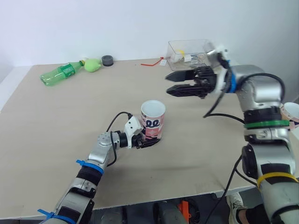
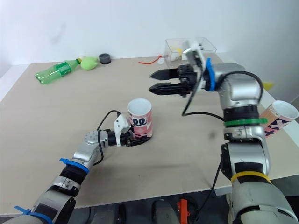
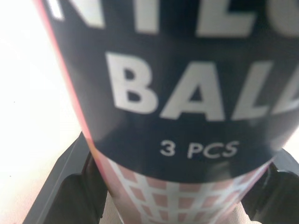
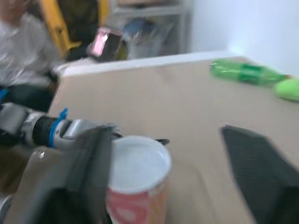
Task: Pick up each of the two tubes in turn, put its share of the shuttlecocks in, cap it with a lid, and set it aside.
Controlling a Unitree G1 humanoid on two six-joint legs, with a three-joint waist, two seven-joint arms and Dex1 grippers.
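Note:
A pink and white tube (image 1: 153, 120) with a dark label stands upright and open-topped in the middle of the table. My left gripper (image 1: 148, 142) is shut on its base, one black finger (image 3: 70, 186) on each side. My right gripper (image 1: 168, 84) hangs open in the air, above and to the right of the tube, with nothing between its fingers (image 4: 93, 158). In the right wrist view the tube's white mouth (image 4: 138, 163) lies just below that gripper. A second tube (image 2: 280, 116) lies tilted at the table's right edge.
A clear plastic box (image 1: 189, 52) stands at the back right. A green bottle (image 1: 60, 73), a green object (image 1: 92, 65) and a black lid (image 1: 108, 60) lie at the back left. A person (image 4: 18, 42) sits beyond the table's front.

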